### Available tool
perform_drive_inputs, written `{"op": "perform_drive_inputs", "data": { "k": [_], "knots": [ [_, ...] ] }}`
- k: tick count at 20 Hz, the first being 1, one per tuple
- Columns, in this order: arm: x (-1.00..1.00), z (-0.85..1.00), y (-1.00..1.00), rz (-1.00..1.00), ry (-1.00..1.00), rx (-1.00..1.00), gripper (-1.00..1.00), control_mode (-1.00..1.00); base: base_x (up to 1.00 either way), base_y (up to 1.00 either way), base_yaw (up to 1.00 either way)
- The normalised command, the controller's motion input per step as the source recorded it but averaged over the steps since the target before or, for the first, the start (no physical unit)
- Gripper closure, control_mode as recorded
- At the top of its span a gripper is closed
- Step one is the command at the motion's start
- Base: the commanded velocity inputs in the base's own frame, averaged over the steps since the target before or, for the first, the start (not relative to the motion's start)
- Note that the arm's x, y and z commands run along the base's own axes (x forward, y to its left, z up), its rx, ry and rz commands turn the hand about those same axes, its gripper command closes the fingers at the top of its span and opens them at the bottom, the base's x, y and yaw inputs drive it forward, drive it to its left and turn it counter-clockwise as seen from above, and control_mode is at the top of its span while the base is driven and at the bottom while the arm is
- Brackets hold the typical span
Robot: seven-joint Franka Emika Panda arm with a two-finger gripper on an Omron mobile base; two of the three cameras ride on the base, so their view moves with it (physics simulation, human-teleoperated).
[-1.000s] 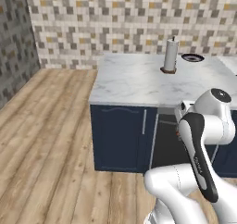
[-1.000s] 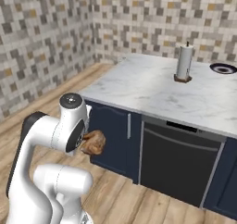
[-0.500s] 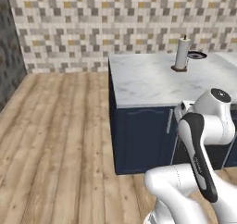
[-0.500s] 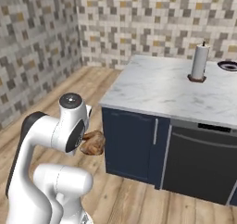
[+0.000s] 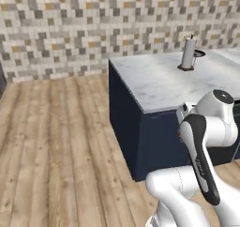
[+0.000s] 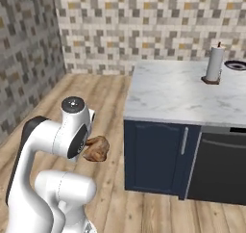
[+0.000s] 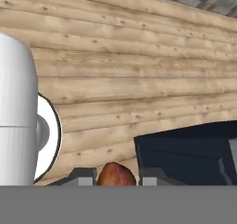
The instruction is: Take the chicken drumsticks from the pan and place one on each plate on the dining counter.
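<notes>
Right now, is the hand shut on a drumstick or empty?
Shut on a drumstick: the glossy brown piece sits at the hand between its two fingertips, carried above the wooden floor beside the navy cabinet.

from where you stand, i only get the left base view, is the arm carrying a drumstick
Observer: Yes. In the right base view a brown drumstick sits at the gripper, tucked beside the arm.
Operator: are the jaws shut on it
Observer: The hand view shows the meat wedged between the two fingertips, so shut on it.
Operator: anything below it
Observer: Wood floor, plus the corner of the navy cabinet.
</notes>
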Motion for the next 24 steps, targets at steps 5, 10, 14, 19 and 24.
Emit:
{"op": "perform_drive_inputs", "data": {
  "k": [5, 10, 14, 19, 24],
  "knots": [
    [0.00, 0.00, 0.00, 0.00, 0.00, 0.00, 1.00, 1.00, 0.58, 0.82, -0.38],
    [0.00, 0.00, 0.00, 0.00, 0.00, 0.00, 1.00, 1.00, 0.65, 0.83, -0.34],
    [0.00, 0.00, 0.00, 0.00, 0.00, 0.00, 1.00, 1.00, 0.66, 0.83, -0.34],
    [0.00, 0.00, 0.00, 0.00, 0.00, 0.00, 1.00, 1.00, 0.65, 0.86, -0.31],
    [0.00, 0.00, 0.00, 0.00, 0.00, 0.00, 1.00, 1.00, 0.65, 0.84, -0.34]
  ]
}}
